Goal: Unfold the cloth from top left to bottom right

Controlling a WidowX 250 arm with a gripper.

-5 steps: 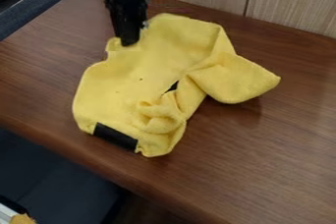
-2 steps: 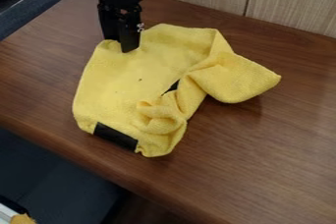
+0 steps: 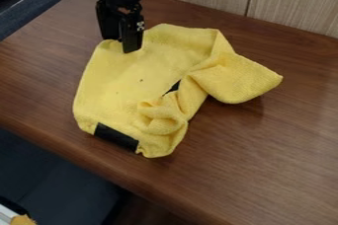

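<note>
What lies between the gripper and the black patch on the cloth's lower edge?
In the camera view, a fairly flat stretch of yellow cloth with small dark specks.

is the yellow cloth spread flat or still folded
Partly folded: the yellow cloth has a flap doubled over at its right and bunched creases near its lower middle.

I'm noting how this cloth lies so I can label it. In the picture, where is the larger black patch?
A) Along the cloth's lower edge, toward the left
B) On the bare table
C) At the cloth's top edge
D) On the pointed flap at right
A: the black patch lies along the lower-left edge of the yellow cloth.
</note>
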